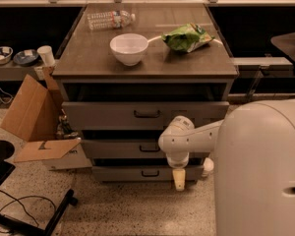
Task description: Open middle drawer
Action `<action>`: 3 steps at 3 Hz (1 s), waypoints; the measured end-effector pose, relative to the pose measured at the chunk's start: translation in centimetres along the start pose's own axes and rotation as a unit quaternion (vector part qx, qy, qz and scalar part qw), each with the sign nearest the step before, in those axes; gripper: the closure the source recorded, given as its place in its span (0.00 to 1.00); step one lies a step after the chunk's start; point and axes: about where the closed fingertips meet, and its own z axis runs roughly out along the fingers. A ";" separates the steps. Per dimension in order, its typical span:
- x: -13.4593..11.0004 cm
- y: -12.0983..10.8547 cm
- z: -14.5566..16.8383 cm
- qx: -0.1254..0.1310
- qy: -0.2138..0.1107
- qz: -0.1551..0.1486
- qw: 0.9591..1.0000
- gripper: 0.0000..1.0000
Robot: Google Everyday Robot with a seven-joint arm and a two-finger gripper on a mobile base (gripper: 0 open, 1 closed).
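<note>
Camera view shows the middle drawer [113,149], second of three, looking nearly shut, so the pull is not done yet. The gripper [179,179] hangs lower, by the bottom drawer [119,173]. I cannot tell if it is open. On top sit one bowl [129,48], one bottle [110,19] and one green bag [188,37].

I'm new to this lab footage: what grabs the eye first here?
The robot's white arm reaches across the grey cabinet, its gripper hanging low before the lowest drawer, below and right of the handle of the middle drawer. On the cabinet top sit a white bowl and a green bag.
</note>
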 end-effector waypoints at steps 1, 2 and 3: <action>0.1 -2.0 0.7 0.017 -0.001 0.002 1.000 0.00; 0.5 -3.6 0.6 0.036 -0.003 0.008 0.999 0.00; 0.4 -4.7 0.6 0.049 -0.009 0.011 0.999 0.00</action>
